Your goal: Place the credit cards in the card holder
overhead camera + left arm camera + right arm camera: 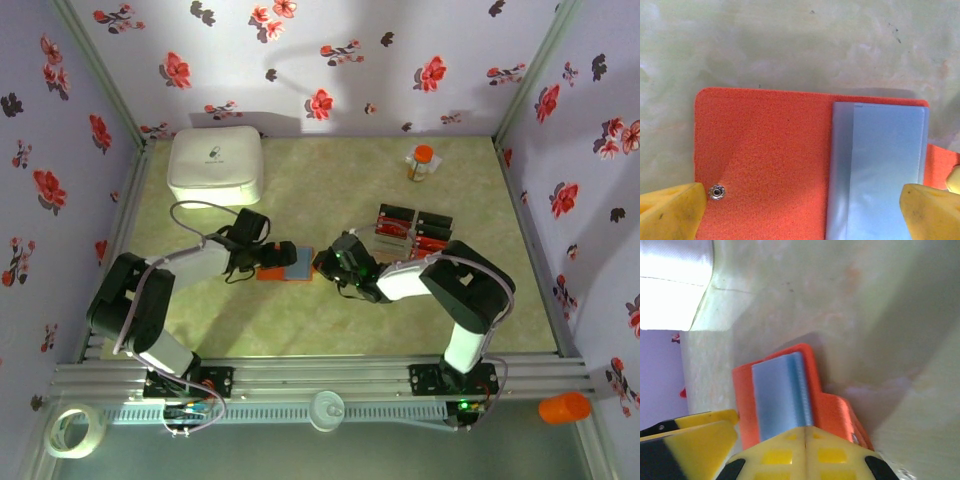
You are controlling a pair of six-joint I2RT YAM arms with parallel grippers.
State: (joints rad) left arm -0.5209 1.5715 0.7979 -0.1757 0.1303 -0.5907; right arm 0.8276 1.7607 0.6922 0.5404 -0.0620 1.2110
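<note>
At centre frame from above, open orange card holder (283, 262), blue-grey pockets up, between both arms. Over it, left gripper (802, 212) spread wide, yellow fingers (670, 210) at the lower corners. At its right edge, right gripper (805, 445) pressed shut. Farther, right of centre, red and black credit cards (412, 230) grouped. Upper left, white box (215, 163).

The card holder (283, 262) lies near the middle of the table (330, 190); the left gripper (258, 262) is over its 9 o'clock side; the right gripper (322, 263) is just beside it at 3 o'clock; the credit cards (412, 228) lie past that gripper, between 2 and 3 o'clock; a bottle (422, 163) stands behind the cards, at 2 o'clock; a big box (215, 163) sits at 11 o'clock, well apart; the holder's pockets (880, 170) lie on its right half in the left wrist view.
</note>
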